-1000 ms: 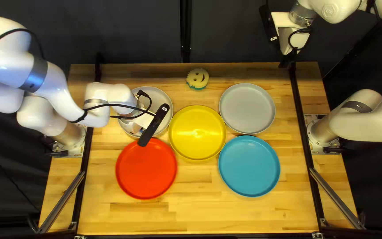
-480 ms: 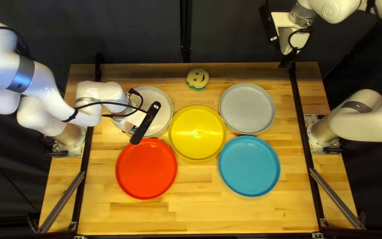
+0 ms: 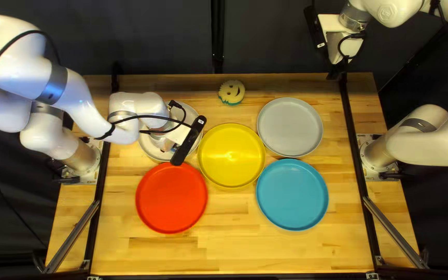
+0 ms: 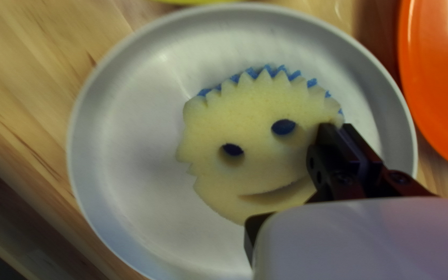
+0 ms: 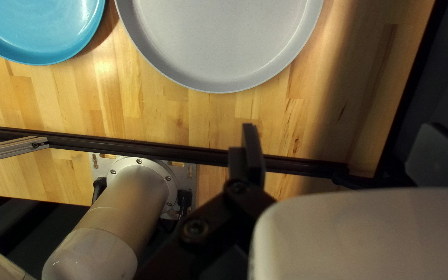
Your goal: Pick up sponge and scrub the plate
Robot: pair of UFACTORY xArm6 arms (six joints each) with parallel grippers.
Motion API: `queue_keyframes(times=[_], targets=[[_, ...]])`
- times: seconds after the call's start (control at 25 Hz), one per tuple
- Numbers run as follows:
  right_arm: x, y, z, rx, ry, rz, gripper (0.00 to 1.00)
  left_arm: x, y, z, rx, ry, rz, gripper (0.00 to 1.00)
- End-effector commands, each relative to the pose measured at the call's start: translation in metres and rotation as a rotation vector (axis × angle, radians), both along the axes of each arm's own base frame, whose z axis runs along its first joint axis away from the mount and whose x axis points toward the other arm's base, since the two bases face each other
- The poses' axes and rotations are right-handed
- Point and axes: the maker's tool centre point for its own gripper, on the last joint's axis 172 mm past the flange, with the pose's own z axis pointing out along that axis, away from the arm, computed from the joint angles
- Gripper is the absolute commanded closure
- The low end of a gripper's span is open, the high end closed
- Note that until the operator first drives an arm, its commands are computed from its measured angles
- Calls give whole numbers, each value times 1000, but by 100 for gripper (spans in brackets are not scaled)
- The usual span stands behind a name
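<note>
Yellow, blue-backed sponge (image 4: 252,168): face up over the whitish plate (image 4: 125,145) at far left; picking up looks done.
Left gripper (image 4: 336,126): fingers drawn close, pinching the sponge near one edge.
Whitish plate: scrubbing probably under way; how much is left, I cannot tell. Letting go remains.
Right gripper (image 5: 340,127): fingers spread, holding nothing, beyond the far right edge.
Green-backed sponge (image 3: 232,92): far middle, apart from every plate.
</note>
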Motion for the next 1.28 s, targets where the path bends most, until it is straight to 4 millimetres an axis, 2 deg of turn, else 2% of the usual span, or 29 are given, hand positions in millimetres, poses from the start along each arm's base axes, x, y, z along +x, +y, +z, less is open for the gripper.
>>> queue_keyframes(times=[0.04, 0.48, 0.68, 0.84, 1.08, 1.28], targets=[[0, 0, 0, 0, 0, 0, 0, -21, 1, -6, -8, 11, 4, 100], [0, 0, 0, 0, 0, 0, 0, -72, 9, -2, -15, 52, 47, 100], [0, 0, 0, 0, 0, 0, 0, -77, 10, -3, -17, 62, 57, 100], [0, 0, 0, 0, 0, 0, 0, -69, 9, -3, -20, 59, 56, 100], [0, 0, 0, 0, 0, 0, 0, -35, 11, 3, -16, 34, 43, 100], [0, 0, 0, 0, 0, 0, 0, -10, 8, -1, -16, 15, 25, 100]])
